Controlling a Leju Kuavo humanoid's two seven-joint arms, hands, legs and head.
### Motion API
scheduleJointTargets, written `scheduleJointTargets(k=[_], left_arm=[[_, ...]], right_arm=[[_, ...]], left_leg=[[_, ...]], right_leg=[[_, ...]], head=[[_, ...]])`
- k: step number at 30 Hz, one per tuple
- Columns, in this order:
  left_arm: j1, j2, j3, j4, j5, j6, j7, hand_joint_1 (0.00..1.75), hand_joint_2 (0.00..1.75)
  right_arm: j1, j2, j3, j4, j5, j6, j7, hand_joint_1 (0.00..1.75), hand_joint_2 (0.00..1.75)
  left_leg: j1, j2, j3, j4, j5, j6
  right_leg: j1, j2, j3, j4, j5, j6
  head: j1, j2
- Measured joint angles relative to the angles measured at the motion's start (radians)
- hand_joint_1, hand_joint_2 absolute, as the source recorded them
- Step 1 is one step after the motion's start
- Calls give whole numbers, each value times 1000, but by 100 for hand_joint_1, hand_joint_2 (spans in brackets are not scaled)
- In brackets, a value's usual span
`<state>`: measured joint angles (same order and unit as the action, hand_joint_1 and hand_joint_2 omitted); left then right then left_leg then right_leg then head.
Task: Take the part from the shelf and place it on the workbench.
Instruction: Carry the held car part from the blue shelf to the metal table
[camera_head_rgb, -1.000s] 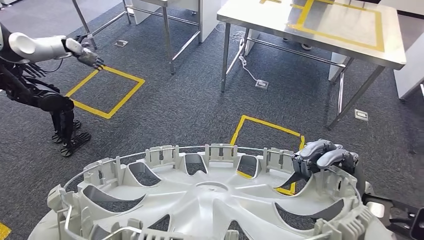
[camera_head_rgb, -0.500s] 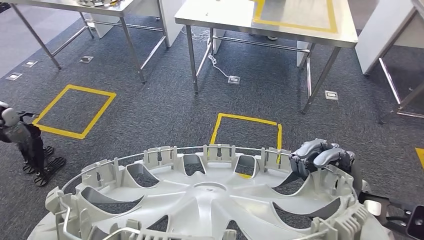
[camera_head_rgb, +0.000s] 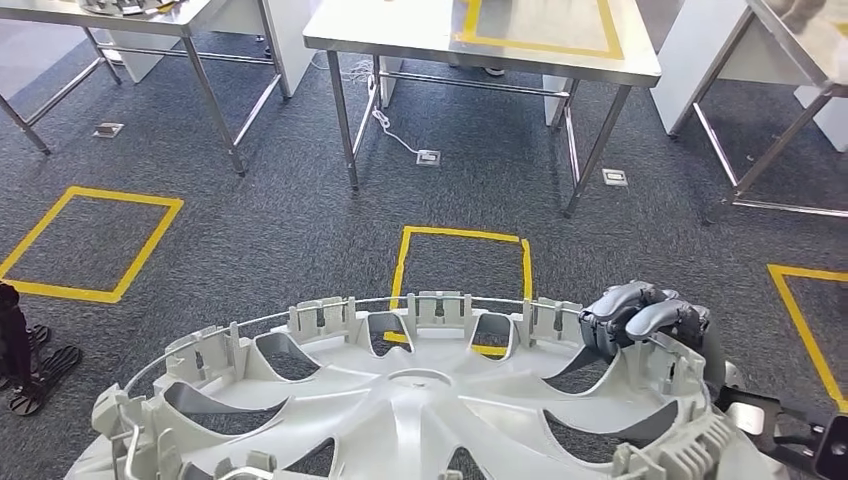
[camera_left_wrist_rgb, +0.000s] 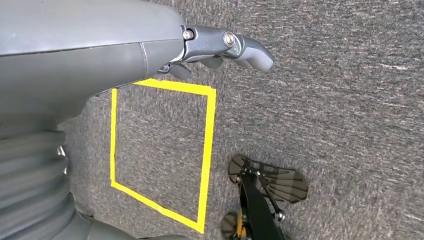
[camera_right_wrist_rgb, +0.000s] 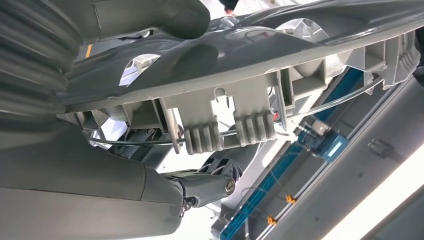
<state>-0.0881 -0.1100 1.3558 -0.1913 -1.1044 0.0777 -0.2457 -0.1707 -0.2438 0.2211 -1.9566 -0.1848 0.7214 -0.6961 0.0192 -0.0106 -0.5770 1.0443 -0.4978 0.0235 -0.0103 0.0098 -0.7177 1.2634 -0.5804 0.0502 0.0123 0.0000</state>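
My right hand (camera_head_rgb: 645, 320) grips the part (camera_head_rgb: 400, 400) by its rim; lower edge's cut off. Left hand (camera_left_wrist_rgb: 220, 47) — open and empty.

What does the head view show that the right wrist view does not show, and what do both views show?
The head view alone gives the wheel cover's spoked face from above, the steel workbench ahead with yellow tape on its top, and yellow tape squares on the grey carpet. The right wrist view alone gives the cover's rim from close by: its ribbed clips and thin wire ring, with blue-edged framing beyond. Both share the wheel cover and the right robot hand gripping its rim.
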Motion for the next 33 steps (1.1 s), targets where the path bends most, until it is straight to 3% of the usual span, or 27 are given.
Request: scheduleJointTargets(k=[1, 2, 3, 5, 6, 7, 9, 11, 13, 15, 16, 17, 18, 20, 22, 27, 29, 31, 32, 33], left_arm=[[1, 0, 0, 0, 0, 0, 0, 0, 175], [1, 0, 0, 0, 0, 0, 1, 0, 175], [1, 0, 0, 0, 0, 0, 1, 0, 175], [-1, -1, 0, -1, 0, 0, 1, 0, 175], [-1, -2, 0, -1, 0, 0, 1, 0, 175], [-2, -2, 0, -1, 0, 0, 1, 0, 175], [-2, -2, 0, -1, 0, 0, 1, 0, 175], [-3, -1, 0, -1, 0, 0, 1, 0, 175], [-4, 0, 0, -2, 0, -1, 1, 0, 175], [-2, 0, 0, -1, 0, -1, 1, 0, 175], [-1, 1, 0, -1, 0, -2, 2, 0, 175], [0, 2, 0, -2, 0, -2, 2, 0, 175], [1, 3, 0, -2, 0, -3, 2, 0, 175], [1, 5, 0, -2, 0, -5, 2, 0, 175], [0, 5, 0, -2, 0, -6, 2, 0, 175], [-1, 3, 0, -2, 0, -6, 1, 0, 175], [-3, 3, -1, -2, 0, -7, 1, 0, 175], [-3, 4, -1, -2, 0, -7, 1, 0, 175], [-2, 4, -1, -2, 0, -7, 1, 0, 175], [-2, 3, -1, -2, 0, -7, 1, 0, 175]], right_arm=[[0, 0, -1, 0, 0, 0, 0, 175, 175], [1, 0, -1, 0, 1, 0, 0, 175, 175], [1, 0, -2, 0, 2, 0, 0, 175, 175], [0, 0, -3, 0, 3, 0, 0, 175, 175], [-1, 0, -4, 0, 3, -1, 0, 175, 175], [-1, 0, -4, 0, 3, -1, 0, 175, 175], [-1, 0, -6, 0, 4, -3, 0, 175, 175], [-1, 1, -8, -1, 5, -3, 0, 175, 175], [-2, 3, -8, -1, 6, -4, 0, 175, 175], [-1, 8, -8, -1, 7, -6, -1, 175, 175], [0, 10, -8, -1, 10, -8, 0, 175, 175], [1, 11, -8, -1, 12, -10, 0, 175, 175], [2, 12, -8, -1, 14, -11, 0, 175, 175], [2, 15, -8, -1, 17, -14, 0, 175, 175], [2, 17, -8, -1, 18, -15, 0, 175, 175], [1, 18, -8, -2, 19, -15, 0, 175, 175], [1, 18, -8, -2, 20, -16, 0, 175, 175], [4, 19, -8, -2, 22, -17, 0, 175, 175], [7, 19, -8, -2, 24, -17, 0, 175, 175], [9, 19, -8, -2, 27, -17, 0, 175, 175]], left_leg=[[0, 5, 0, 0, -2, 0], [0, 9, 2, 0, -3, 0], [-1, 13, 5, 0, -5, -2], [-1, 17, 12, 0, -10, -6], [-2, 19, 15, 0, -13, -10], [-3, 20, 16, 0, -16, -15], [-3, 22, 20, -5, -19, -27], [-3, 24, 23, 0, -26, -37], [-3, 22, -7, 70, -61, -45], [-3, 19, -79, 199, -111, -51], [-3, 19, -111, 248, -121, -54], [-3, 19, -127, 263, -111, -56], [-2, 18, -123, 237, -81, -57], [-1, 17, -75, 111, -4, -56], [-1, 15, -34, 19, 29, -47], [0, 14, -20, -1, 19, -14], [3, 15, -12, -2, 13, -6], [2, 16, -7, -2, 6, -3], [2, 15, -3, -2, 2, -3], [2, 15, 2, -2, -2, -4]], right_leg=[[-1, -2, -22, 39, -7, 1], [-1, -3, -26, 42, 4, 1], [0, -4, -9, 4, 33, -2], [4, -11, 62, -137, 98, -14], [8, -15, 91, -195, 116, -21], [13, -18, 107, -228, 122, -27], [18, -17, 112, -240, 117, -36], [12, -13, 123, -252, 120, -47], [5, -12, 138, -263, 120, -58], [6, -10, 146, -263, 112, -65], [6, -8, 149, -262, 108, -66], [6, -6, 153, -261, 103, -65], [5, -3, 158, -258, 98, -63], [4, 1, 169, -252, 84, -55], [8, 5, 173, -244, 71, -44], [6, 4, 169, -219, 46, -18], [3, 0, 114, -113, 1, -8], [0, -3, 31, 16, -36, -2], [-1, -3, 6, 42, -30, -2], [-1, -3, 1, 31, -4, -3]], head=[[0, 0], [1, 0], [1, 0], [2, 0], [2, 0], [3, 0], [3, 0], [2, 0], [-4, 0], [-10, 0], [-11, 0], [-12, 0], [-13, 0], [-15, 0], [-16, 0], [-12, 0], [-6, 0], [-2, 0], [-1, 0], [-1, 0]])
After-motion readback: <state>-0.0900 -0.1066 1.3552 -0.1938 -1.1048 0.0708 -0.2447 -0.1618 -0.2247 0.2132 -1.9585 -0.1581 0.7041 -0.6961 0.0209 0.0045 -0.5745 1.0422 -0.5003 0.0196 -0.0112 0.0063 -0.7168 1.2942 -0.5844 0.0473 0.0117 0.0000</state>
